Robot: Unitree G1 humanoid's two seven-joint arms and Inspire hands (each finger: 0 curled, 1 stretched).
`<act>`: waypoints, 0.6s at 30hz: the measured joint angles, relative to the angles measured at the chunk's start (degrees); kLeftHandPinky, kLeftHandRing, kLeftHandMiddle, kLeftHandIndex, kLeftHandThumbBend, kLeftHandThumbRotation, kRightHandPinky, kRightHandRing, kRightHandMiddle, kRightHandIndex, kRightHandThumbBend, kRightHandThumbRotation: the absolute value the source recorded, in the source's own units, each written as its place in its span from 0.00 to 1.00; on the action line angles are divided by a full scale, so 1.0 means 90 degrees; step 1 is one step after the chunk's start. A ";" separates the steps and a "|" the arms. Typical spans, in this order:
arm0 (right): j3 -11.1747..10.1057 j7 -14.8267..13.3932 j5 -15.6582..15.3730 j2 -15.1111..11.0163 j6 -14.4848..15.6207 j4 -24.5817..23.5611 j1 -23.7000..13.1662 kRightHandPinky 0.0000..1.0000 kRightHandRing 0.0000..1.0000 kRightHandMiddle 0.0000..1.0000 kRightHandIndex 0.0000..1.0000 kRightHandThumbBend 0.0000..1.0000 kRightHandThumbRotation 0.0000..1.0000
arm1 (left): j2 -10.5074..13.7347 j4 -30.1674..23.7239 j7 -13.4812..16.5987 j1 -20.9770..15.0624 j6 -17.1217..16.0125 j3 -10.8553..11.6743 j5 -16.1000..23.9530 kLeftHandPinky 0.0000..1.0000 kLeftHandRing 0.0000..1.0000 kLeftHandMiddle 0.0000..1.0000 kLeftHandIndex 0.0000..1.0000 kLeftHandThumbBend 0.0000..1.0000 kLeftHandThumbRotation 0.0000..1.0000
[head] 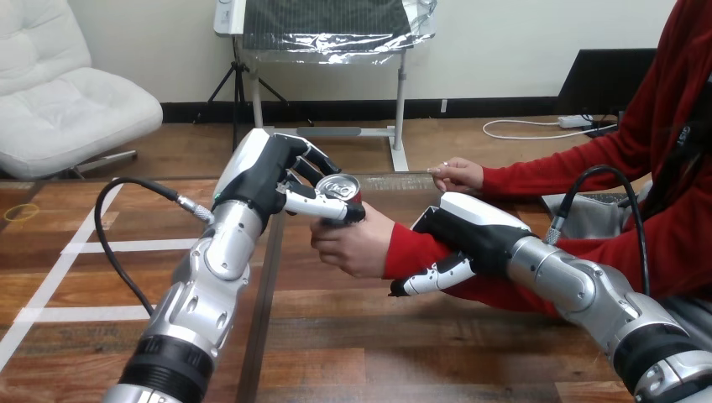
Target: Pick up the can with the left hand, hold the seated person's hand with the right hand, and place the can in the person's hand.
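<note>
A red can with a silver top (339, 186) is held upright above the table's middle. My left hand (267, 172) is shut on it, its thumb lying across the can's front. The person's hand (353, 242) sits right under and against the can, fingers curling up at its base. My right hand (464, 228) is on the person's red-sleeved wrist (411, 250), its back over the top and its thumb (426, 280) stretched out over the sleeve's near side.
The person's other hand (458, 175) rests near the table's far edge, at the right of the can. White tape lines (101, 246) cross the wooden table (353, 353) at the left. A dark seam (260, 319) runs down the tabletop.
</note>
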 measured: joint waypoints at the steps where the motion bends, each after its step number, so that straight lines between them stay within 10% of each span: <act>1: 0.0000 0.0000 -0.0005 0.0000 0.0000 0.0000 0.0000 0.24 0.27 0.31 0.31 0.65 0.38 | -0.0004 0.0000 -0.0001 -0.0001 -0.0007 -0.0006 0.0000 0.26 0.33 0.39 0.46 0.76 0.00; 18: 0.0000 0.0000 -0.0011 -0.0012 0.0000 0.0000 0.0000 0.24 0.28 0.32 0.32 0.65 0.39 | -0.0052 0.0023 -0.0029 -0.0024 -0.0155 -0.0056 0.0001 0.34 0.38 0.43 0.46 0.75 0.00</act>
